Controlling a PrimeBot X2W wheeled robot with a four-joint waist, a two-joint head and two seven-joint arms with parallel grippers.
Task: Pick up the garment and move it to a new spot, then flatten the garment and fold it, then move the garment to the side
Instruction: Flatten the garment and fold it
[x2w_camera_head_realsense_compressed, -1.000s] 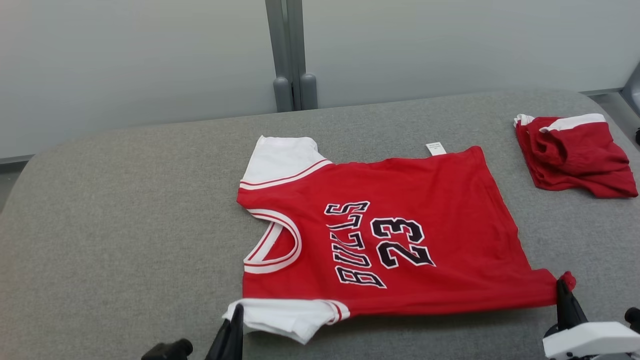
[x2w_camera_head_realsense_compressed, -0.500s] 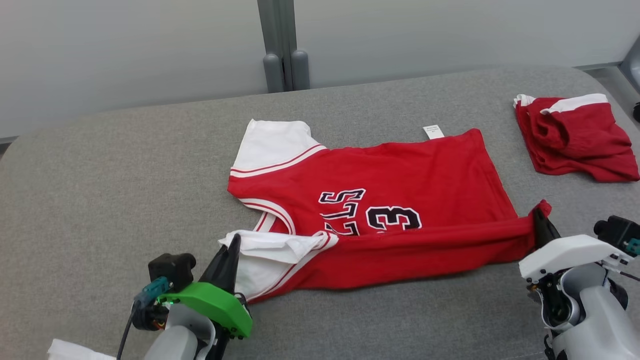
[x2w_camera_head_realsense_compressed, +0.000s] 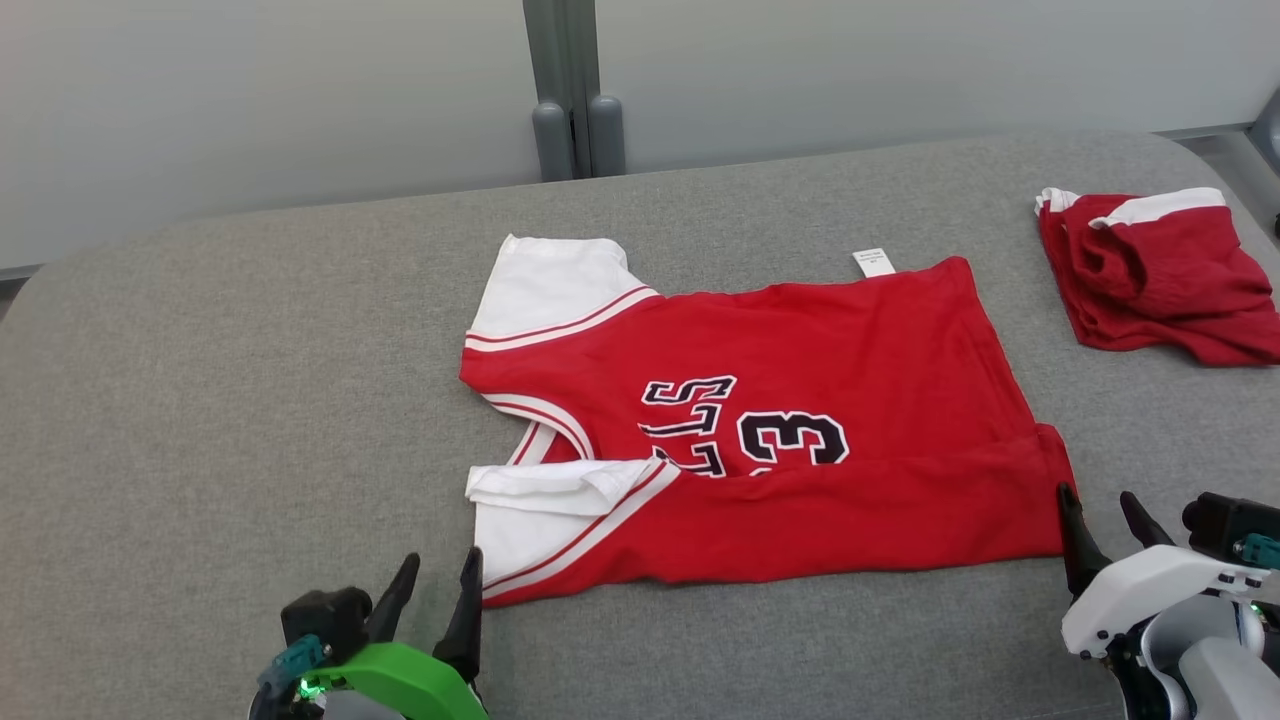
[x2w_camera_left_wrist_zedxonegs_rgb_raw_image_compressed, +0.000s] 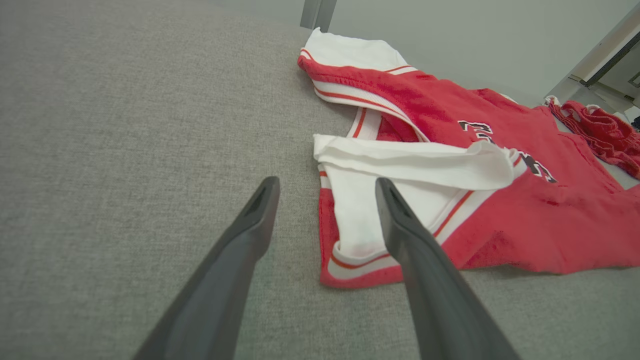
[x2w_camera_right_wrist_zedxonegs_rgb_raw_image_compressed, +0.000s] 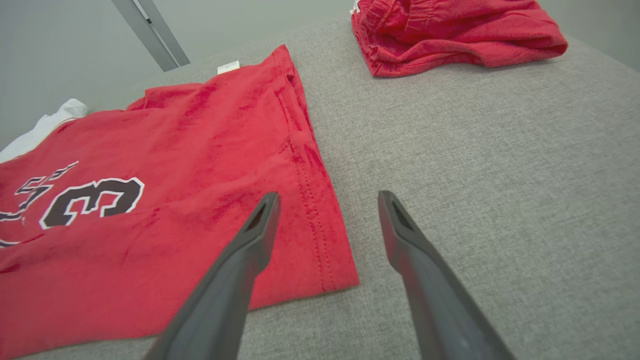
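The garment (x2w_camera_head_realsense_compressed: 800, 420) is a red jersey with white sleeves and black "23" lettering, spread on the grey padded table (x2w_camera_head_realsense_compressed: 200, 400). Its near long edge is folded over onto the body, covering part of the print, and the near white sleeve (x2w_camera_left_wrist_zedxonegs_rgb_raw_image_compressed: 400, 165) lies doubled on top. My left gripper (x2w_camera_head_realsense_compressed: 437, 578) stands open just off the near-left corner, nothing between its fingers (x2w_camera_left_wrist_zedxonegs_rgb_raw_image_compressed: 327, 182). At the near-right hem corner my right gripper (x2w_camera_head_realsense_compressed: 1100, 512) is open and empty too, one finger over the jersey's (x2w_camera_right_wrist_zedxonegs_rgb_raw_image_compressed: 175, 200) hem and the other over bare table (x2w_camera_right_wrist_zedxonegs_rgb_raw_image_compressed: 328, 196).
A second red and white garment (x2w_camera_head_realsense_compressed: 1160, 280) lies bunched at the table's far right (x2w_camera_right_wrist_zedxonegs_rgb_raw_image_compressed: 450, 30). A grey post (x2w_camera_head_realsense_compressed: 575, 90) rises behind the table's far edge against a pale wall. Bare grey surface stretches to the left of the jersey.
Both grippers, shut on the jersey's near corners before, carried that edge over onto the body, then opened and drew back toward me. The folded strip now lies flat.
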